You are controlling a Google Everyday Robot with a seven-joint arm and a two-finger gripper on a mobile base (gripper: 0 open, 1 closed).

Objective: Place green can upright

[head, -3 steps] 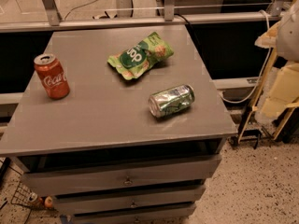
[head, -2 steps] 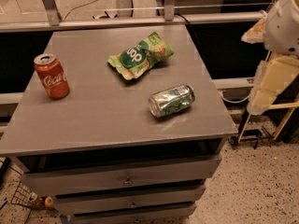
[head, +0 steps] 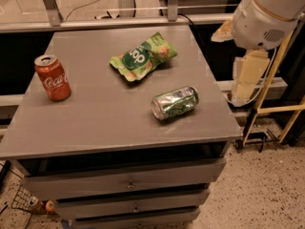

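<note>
Approach is the step you are in, by my reading: nothing has been grasped yet. The green can (head: 175,102) lies on its side on the grey table (head: 95,123), toward the front right corner, with one silver end facing the front left. It touches nothing else. The green snack bag (head: 143,56) lies behind it, near but apart, and the red can (head: 52,78) stands upright well away by the left edge.

Your gripper (head: 250,70) hangs below the white arm housing (head: 267,18), out past the table's right edge and well apart from the can. It is fully open.

Your next move calls for bringing the gripper in over the table's right side and lowering it across the can's body, not its ends. A round can on its side is likely to roll if nudged, and the table edge is close, so close squarely across it. Then tip it onto one silver end and release.
</note>
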